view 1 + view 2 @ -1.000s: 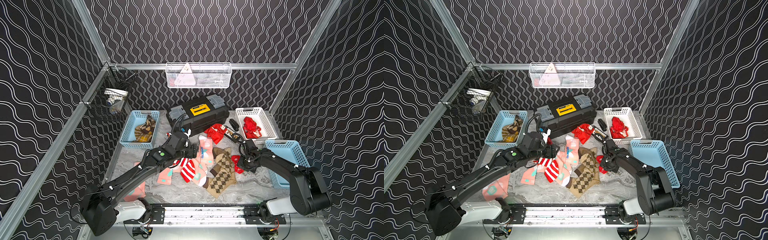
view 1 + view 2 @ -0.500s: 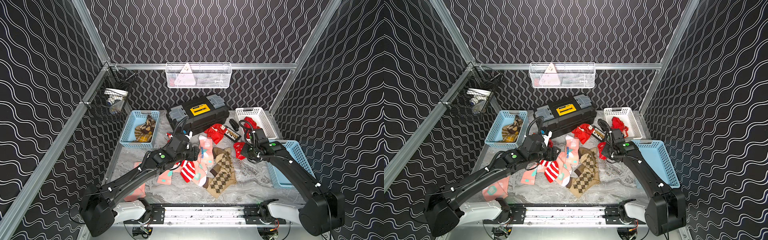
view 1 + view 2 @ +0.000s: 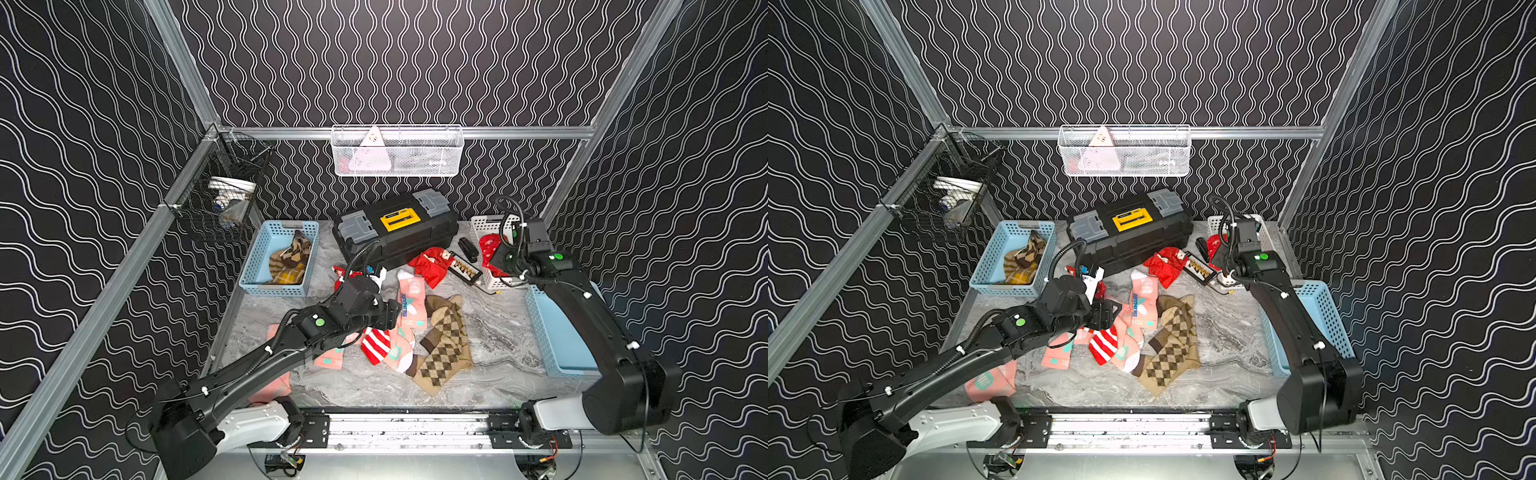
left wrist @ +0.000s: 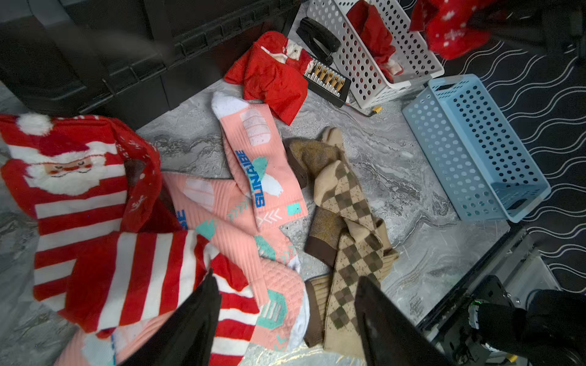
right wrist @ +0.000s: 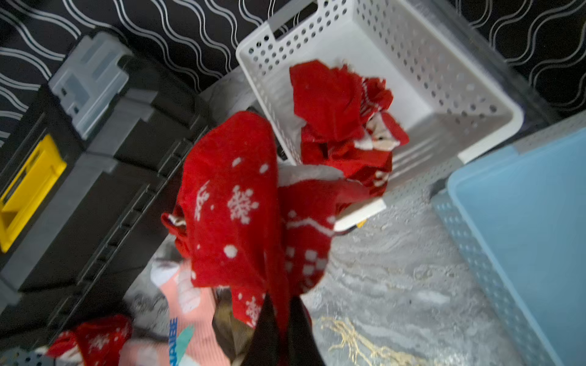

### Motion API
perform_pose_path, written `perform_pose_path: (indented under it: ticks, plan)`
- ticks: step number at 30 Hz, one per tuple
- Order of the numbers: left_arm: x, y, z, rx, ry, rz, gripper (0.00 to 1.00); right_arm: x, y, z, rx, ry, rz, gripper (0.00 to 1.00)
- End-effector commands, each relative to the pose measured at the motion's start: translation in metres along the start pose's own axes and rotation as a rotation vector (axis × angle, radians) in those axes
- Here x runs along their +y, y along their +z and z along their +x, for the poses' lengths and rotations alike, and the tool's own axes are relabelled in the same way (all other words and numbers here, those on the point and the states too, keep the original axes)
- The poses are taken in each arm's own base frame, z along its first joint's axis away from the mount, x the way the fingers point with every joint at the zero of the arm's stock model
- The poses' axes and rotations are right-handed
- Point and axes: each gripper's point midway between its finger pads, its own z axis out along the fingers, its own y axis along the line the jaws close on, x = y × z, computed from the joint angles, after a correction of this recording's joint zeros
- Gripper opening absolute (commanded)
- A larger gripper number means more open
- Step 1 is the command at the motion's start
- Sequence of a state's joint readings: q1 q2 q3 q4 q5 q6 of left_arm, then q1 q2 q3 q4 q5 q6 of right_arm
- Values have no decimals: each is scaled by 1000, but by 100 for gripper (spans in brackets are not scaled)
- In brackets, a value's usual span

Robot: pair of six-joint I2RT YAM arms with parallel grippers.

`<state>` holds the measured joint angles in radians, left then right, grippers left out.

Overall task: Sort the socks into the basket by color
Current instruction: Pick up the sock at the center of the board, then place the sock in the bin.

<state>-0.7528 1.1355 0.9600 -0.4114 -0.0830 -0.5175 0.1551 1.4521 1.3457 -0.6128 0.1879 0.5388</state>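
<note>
My right gripper (image 5: 281, 299) is clamped on the red snowflake sock (image 5: 231, 202), dangling at the white basket (image 5: 412, 54) rim. I'd clear the rim fully before releasing. My left gripper (image 4: 285, 280) hangs spread above the striped sock (image 4: 133, 269).

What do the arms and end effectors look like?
Both black with white base housings. Left arm and right arm each carry a green dot near the wrist, a looped black ribbed cable and white ties. Left end effector and right end effector: black, tapered.
</note>
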Motion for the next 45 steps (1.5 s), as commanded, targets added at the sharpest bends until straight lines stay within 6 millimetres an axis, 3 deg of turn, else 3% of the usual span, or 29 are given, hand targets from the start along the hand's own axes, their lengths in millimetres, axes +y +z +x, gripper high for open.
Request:
perform_pose_path:
  ticks: [1,5,9,16,22,29,37,45]
  plan:
    - [6,-6,6,5,-2,-33,71,-8,16,-39,-123,-5,37,0]
    - [9,-13,14,13,-4,-45,72,-36,48,-71,-170,38,91,0]
    - [12,-16,21,19,-4,-61,72,-61,85,-81,-142,71,136,0]
    - [19,-17,28,33,-2,-96,71,-112,139,-57,-23,133,231,0]
    - [21,-12,35,53,-1,-106,72,-129,173,-27,101,158,235,0]
    - [21,-8,38,61,2,-115,72,-129,183,-12,152,167,220,1]
    - [21,-4,41,69,5,-118,72,-123,170,-25,120,171,204,34]
    - [19,-2,43,74,10,-114,72,-116,147,-44,60,174,188,60]
